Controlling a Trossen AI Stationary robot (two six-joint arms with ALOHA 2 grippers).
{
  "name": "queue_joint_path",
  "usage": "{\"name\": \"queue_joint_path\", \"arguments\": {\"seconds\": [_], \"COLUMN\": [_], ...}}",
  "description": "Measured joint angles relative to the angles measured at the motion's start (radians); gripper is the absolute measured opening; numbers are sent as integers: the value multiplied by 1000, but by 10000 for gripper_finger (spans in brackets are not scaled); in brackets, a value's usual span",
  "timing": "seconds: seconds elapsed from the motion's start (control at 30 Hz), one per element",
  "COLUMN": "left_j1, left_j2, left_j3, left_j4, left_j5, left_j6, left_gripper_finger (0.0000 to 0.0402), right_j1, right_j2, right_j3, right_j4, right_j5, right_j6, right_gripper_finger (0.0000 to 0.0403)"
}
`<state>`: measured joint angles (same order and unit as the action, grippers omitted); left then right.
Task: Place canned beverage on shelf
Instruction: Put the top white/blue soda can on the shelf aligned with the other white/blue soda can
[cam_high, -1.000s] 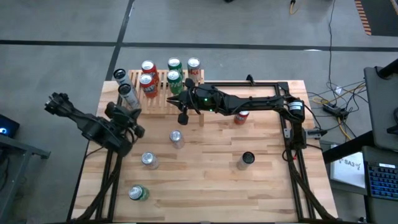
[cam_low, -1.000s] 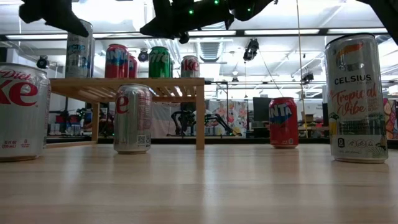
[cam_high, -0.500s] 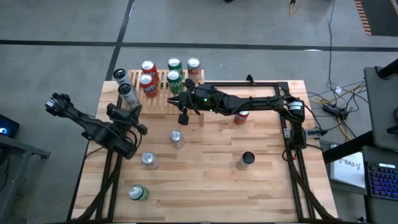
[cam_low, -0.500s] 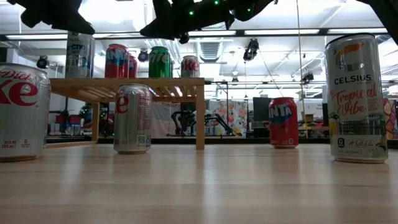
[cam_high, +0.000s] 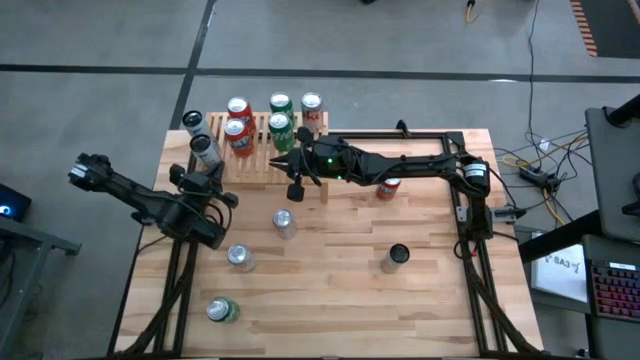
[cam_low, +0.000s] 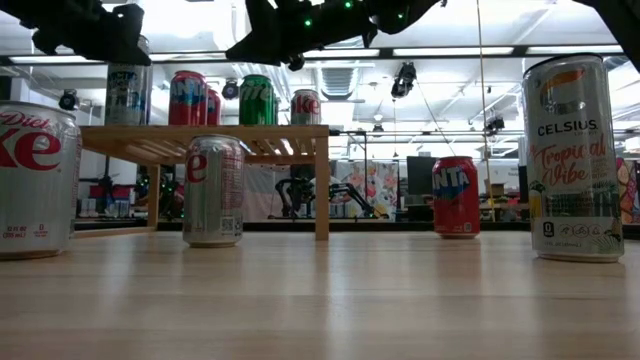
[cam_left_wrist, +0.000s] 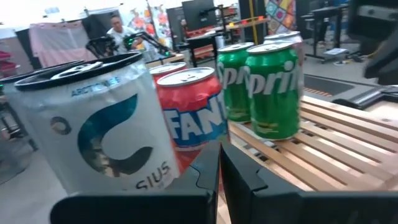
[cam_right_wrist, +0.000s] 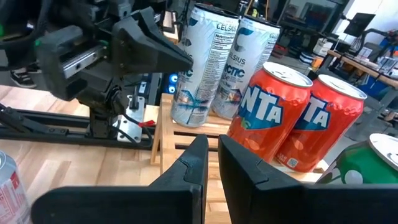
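Observation:
The shelf, a low slatted wood rack, stands at the table's far left and carries several upright cans: silver Celsius, red Fanta, green Sprite. My left gripper is shut and empty, level, just off the shelf's near left corner beside the silver can. My right gripper hovers shut and empty over the shelf's near right part, pointing toward the cans.
Loose cans stand on the table: two silver ones, a green one near the front, a tall dark-topped one, and a red Fanta under the right arm. A person shows in the room behind.
My left gripper has shifted a little beside the shelf's near left corner and turned about, staying shut. The silver can next to it and the other cans have kept their places.

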<state>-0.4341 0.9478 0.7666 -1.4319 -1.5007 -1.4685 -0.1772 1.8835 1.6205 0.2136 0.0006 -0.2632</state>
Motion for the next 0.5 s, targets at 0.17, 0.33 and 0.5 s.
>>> {"name": "queue_joint_path", "arguments": {"seconds": [0.17, 0.33, 0.5], "left_j1": [33, 54, 69], "left_j2": [0, 0, 0], "left_j3": [0, 0, -2], "left_j4": [0, 0, 0], "left_j5": [-1, -1, -1], "left_j6": [-3, -3, -3], "left_gripper_finger": [0, 0, 0], "right_j1": [0, 0, 0], "right_j2": [0, 0, 0], "right_j3": [0, 0, 0], "right_j4": [-2, -5, -5], "right_j5": [0, 0, 0], "right_j6": [-2, -10, -10], "right_gripper_finger": [27, 27, 27]}}
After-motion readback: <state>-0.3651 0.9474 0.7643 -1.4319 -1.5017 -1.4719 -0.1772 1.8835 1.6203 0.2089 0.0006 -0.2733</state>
